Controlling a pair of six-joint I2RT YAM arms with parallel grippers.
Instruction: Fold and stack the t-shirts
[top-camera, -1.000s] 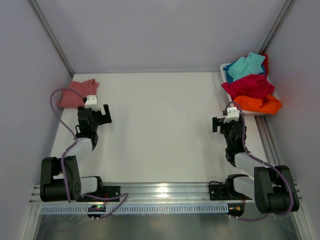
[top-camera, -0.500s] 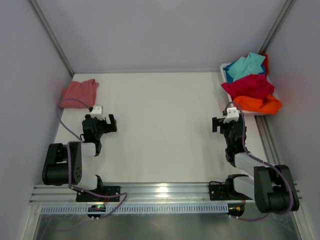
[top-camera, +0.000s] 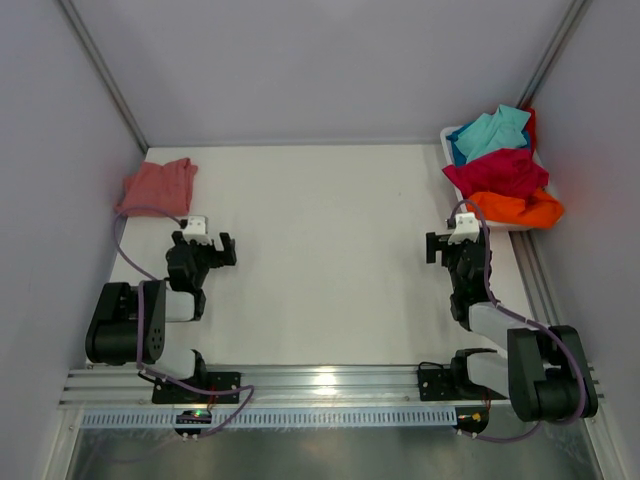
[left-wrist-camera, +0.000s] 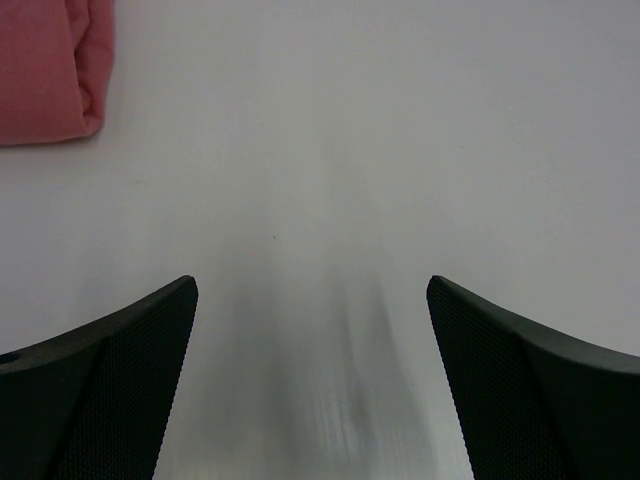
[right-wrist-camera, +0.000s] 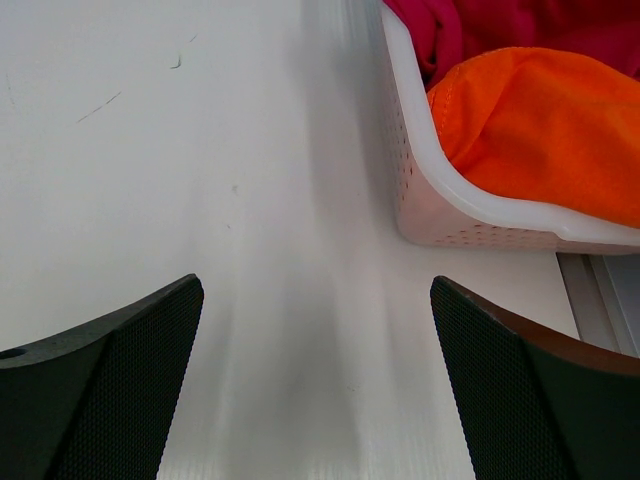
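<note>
The left fingers (left-wrist-camera: 100, 390) are standing wide apart over the bench (top-camera: 320, 230), gripping nothing, while the salmon-pink tee (top-camera: 157, 186) is lying in a compact bundle at the far left corner, clear of them, ahead and to their left. The right fingers (right-wrist-camera: 540, 390) are likewise gaping empty near the white tub (right-wrist-camera: 420, 200). The tub is holding the orange tee (right-wrist-camera: 540, 120), crimson tee (right-wrist-camera: 500, 30) and turquoise tee (top-camera: 490, 132) in a heap.
</note>
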